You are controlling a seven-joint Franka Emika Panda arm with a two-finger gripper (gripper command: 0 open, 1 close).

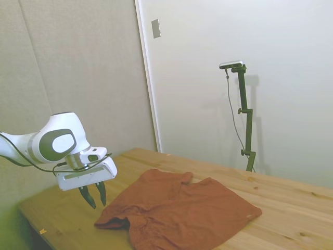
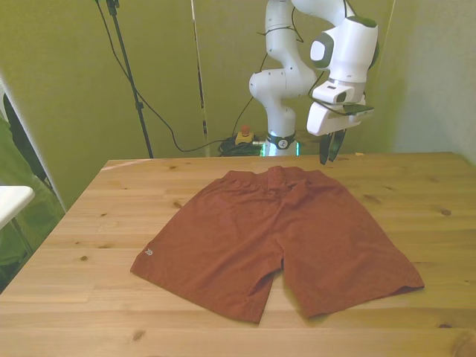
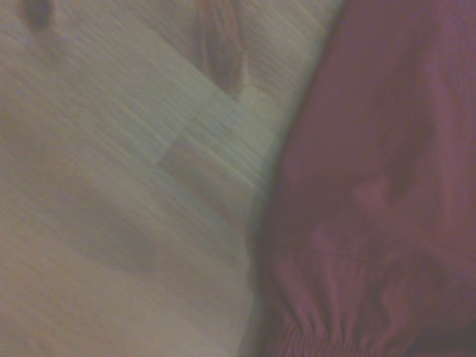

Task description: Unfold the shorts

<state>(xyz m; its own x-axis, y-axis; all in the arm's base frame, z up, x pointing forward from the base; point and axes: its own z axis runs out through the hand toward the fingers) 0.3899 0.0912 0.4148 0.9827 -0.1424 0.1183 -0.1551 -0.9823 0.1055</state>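
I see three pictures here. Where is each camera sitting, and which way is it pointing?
Side view: stands off one side of the wooden table, looking across; shows the white arm and its gripper above the table beside the rust-orange fabric shorts.
Front view: across the table, facing the robot; shows most of the arm, gripper raised behind the spread shorts.
Wrist view: on the wrist, looking down; blurred shorts edge and table, no robot parts.
All three share the shorts and table.

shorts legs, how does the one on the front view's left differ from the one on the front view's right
On the shorts, the leg on the front view's left carries a small pale tag near its hem corner; the leg on the front view's right shows none. The left leg's hem lies nearer the table front edge; the right leg's hem corner reaches farther sideways. Both lie flat and spread, same rust-orange fabric.
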